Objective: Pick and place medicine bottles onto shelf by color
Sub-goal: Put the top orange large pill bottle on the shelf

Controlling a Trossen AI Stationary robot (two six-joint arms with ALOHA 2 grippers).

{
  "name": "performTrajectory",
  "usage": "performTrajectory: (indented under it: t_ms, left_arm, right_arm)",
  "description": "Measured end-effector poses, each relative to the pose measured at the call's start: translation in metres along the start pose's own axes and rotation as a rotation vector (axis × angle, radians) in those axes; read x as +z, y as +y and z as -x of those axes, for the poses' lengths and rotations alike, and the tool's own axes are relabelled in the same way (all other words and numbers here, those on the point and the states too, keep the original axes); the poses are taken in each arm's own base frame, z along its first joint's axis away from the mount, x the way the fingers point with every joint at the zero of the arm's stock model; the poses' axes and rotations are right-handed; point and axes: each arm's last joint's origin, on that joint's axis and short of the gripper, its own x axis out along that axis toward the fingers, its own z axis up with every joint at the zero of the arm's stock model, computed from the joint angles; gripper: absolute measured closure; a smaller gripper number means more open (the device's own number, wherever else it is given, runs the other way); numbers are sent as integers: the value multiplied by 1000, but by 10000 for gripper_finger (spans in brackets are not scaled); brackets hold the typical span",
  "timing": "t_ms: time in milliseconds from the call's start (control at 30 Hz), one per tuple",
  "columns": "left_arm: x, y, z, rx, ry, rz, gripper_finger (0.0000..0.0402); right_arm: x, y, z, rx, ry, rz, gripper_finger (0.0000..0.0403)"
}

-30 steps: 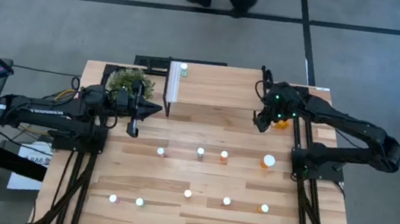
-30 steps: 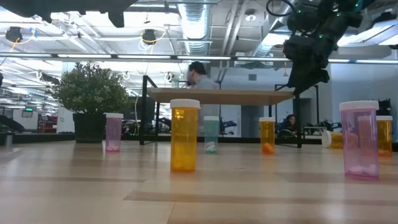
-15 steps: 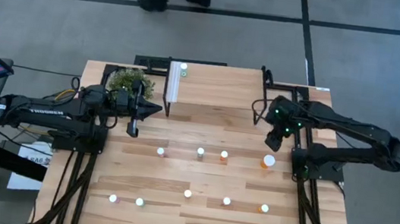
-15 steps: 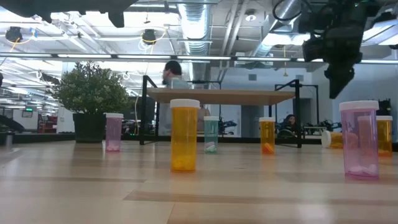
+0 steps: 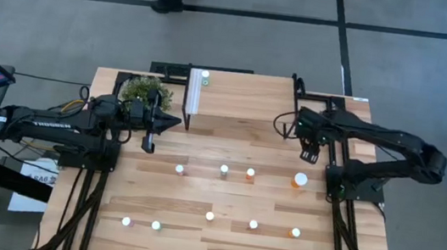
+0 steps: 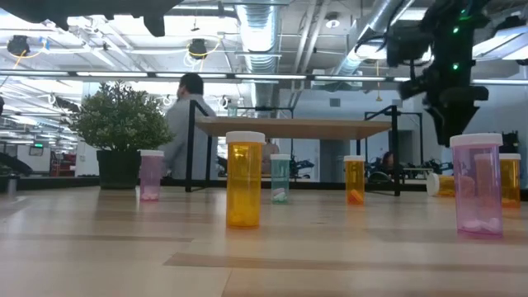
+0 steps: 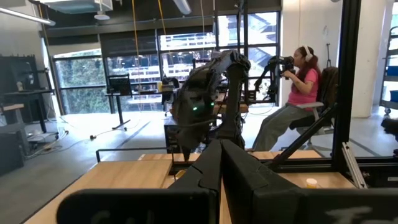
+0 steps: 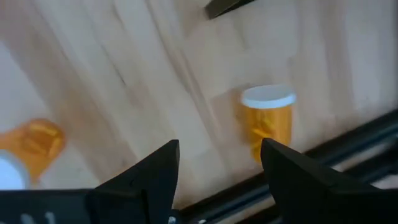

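The right hand [image 5: 310, 153] has been moved in the last second. It was up by the front right corner of the shelf [image 5: 244, 98], and now it has been swung out past that corner and is held over the desk [image 5: 226, 245], close to the black bar on the right side. Nothing has been picked up along the way. Its two fingers are kept apart, and nothing is held between them. This likely means that a new bottle is being lined up for the next pick. In the right wrist view, a small orange bottle [image 8: 267, 121] with a white cap is seen lying on its side just beside the black bar. It is ahead of the hand and a bit toward one finger, and it is not touched yet. From above, that bottle cannot be seen, as it seems to be hidden by the arm. A bigger orange bottle [image 5: 299, 180] is found near the hand too, a little closer to the front of the desk. Only one green bottle [image 5: 204, 77] has been put on the shelf so far, and the other bottles [image 5: 224, 170] are left on the desk, so much sorting is not yet done. The left hand [image 5: 168, 120] is kept closed and empty by the plant [image 5: 144, 90].
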Motion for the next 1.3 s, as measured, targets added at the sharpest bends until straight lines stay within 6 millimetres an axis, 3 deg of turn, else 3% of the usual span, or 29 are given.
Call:
performTrajectory:
  t_ms: [167,500,933,1300]
  left_arm:
    - [0,0,0,0,4,0,401]
    - [-1,-1,0,-16,13,2,401]
    - [-2,-1,0,-28,21,6,401]
    - [-2,-1,0,-27,20,5,401]
  right_arm:
    - [1,-14,-10,29,58,5,155]
    - [-2,-47,-17,41,-20,-74,155]
    - [-22,-52,-62,38,-46,-107,155]
    - [-20,-61,-70,0,-87,-100,155]
